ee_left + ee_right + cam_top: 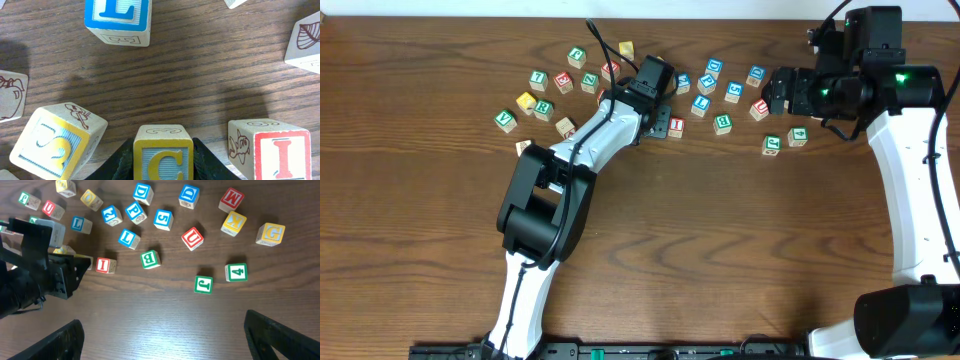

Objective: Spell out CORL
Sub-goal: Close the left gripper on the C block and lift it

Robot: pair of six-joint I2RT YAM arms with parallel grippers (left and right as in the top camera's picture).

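Yellow-edged C block (162,161), just one, fills left end effector (163,162); right end effector (165,337) gapes wide.

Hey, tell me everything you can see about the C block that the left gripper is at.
The C block is a pale wooden cube. Its top shows a yellow C on light blue inside a yellow border; a side bears a faint outline carving. It sits upright, seemingly on the table, clamped at both sides by the black fingers of the left gripper. No other block touches it.
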